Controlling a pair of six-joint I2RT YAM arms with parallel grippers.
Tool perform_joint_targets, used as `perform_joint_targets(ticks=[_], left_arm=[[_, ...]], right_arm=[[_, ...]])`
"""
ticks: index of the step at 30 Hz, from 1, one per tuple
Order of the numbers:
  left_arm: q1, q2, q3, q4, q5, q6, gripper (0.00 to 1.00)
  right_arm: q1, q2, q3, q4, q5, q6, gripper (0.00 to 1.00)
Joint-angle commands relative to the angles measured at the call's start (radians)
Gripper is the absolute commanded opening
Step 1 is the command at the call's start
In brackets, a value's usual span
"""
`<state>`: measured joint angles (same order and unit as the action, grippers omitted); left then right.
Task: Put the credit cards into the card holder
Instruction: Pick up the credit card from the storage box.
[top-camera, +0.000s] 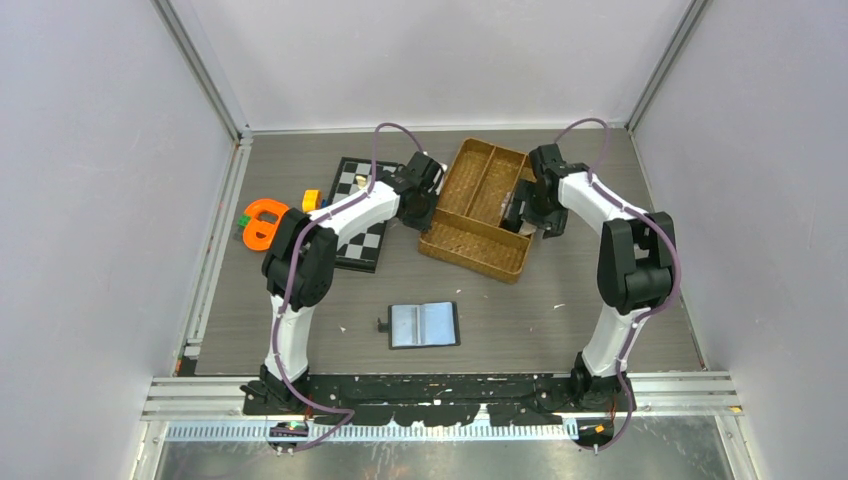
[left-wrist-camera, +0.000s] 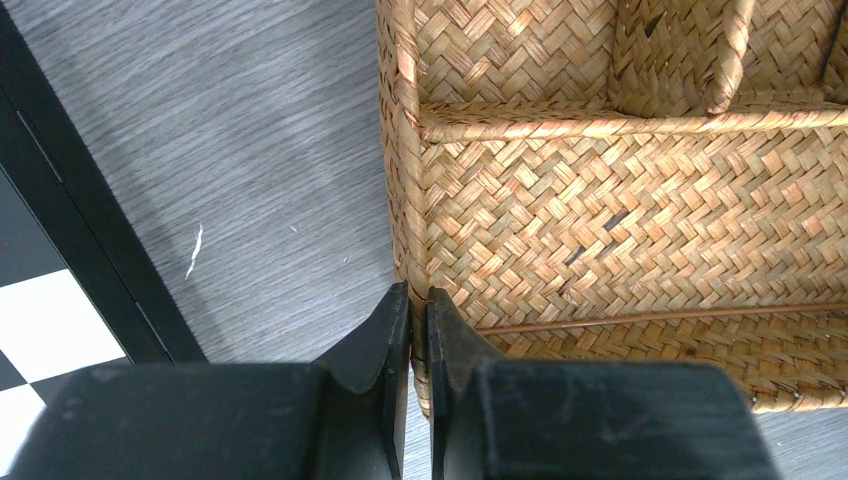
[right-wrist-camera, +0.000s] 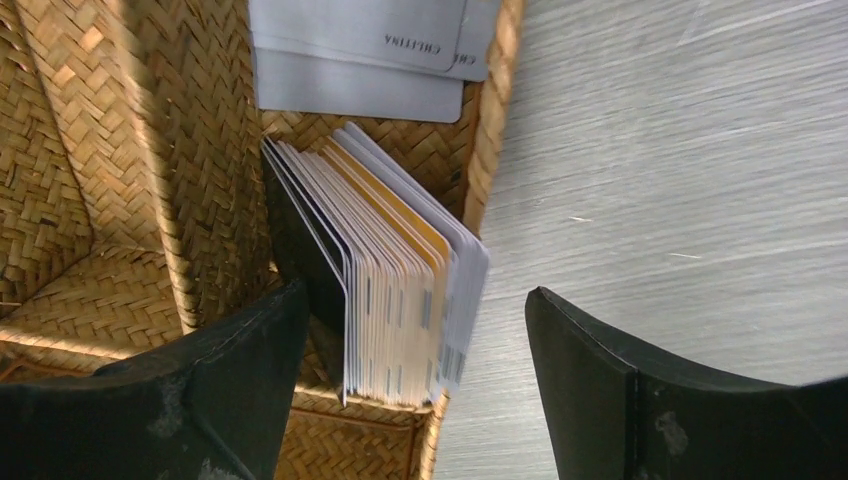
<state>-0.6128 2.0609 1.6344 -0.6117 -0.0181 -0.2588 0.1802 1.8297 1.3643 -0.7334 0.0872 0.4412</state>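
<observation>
The wallet (top-camera: 424, 325) lies open on the table (top-camera: 600, 300), at 6 o'clock from the woven tray (top-camera: 470, 255) and well apart from it. The cards (right-wrist-camera: 400, 300) are in the tray – a thick stack standing on edge against its side wall, with a few more lying flat just past it. The right gripper (right-wrist-camera: 415, 292) is spread wide around the stack, one finger inside the tray, the other outside over the table. At the tray's 9 o'clock edge, beside the chessboard (top-camera: 360, 240), the left gripper (left-wrist-camera: 418, 300) is clenched on the tray's wall.
</observation>
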Motion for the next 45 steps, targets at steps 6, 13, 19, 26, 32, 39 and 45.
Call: perform_joint_targets(ticks=[6, 13, 19, 26, 32, 39, 45], left_arm=[[0.005, 0.002, 0.028, -0.036, -0.009, 0.004, 0.02], [0.007, 0.001, 0.03, -0.04, -0.012, 0.009, 0.0], [0.006, 0.002, 0.033, -0.041, -0.008, 0.008, 0.0], [0.006, 0.004, 0.033, -0.045, 0.0, 0.007, 0.0], [0.007, 0.006, 0.038, -0.046, 0.002, 0.006, 0.0], [0.007, 0.007, 0.039, -0.047, 0.006, 0.004, 0.0], [0.006, 0.011, 0.041, -0.05, 0.011, 0.003, 0.0]], right_arm=[[-0.094, -0.008, -0.106, 0.098, -0.182, 0.015, 0.83], [-0.145, -0.088, -0.165, 0.109, -0.203, 0.029, 0.82], [-0.199, -0.147, -0.212, 0.138, -0.265, 0.036, 0.82], [-0.202, -0.181, -0.207, 0.137, -0.269, 0.039, 0.82], [-0.202, -0.214, -0.193, 0.116, -0.255, 0.044, 0.78], [-0.202, -0.221, -0.182, 0.101, -0.245, 0.041, 0.7], [-0.202, -0.22, -0.179, 0.099, -0.238, 0.046, 0.59]])
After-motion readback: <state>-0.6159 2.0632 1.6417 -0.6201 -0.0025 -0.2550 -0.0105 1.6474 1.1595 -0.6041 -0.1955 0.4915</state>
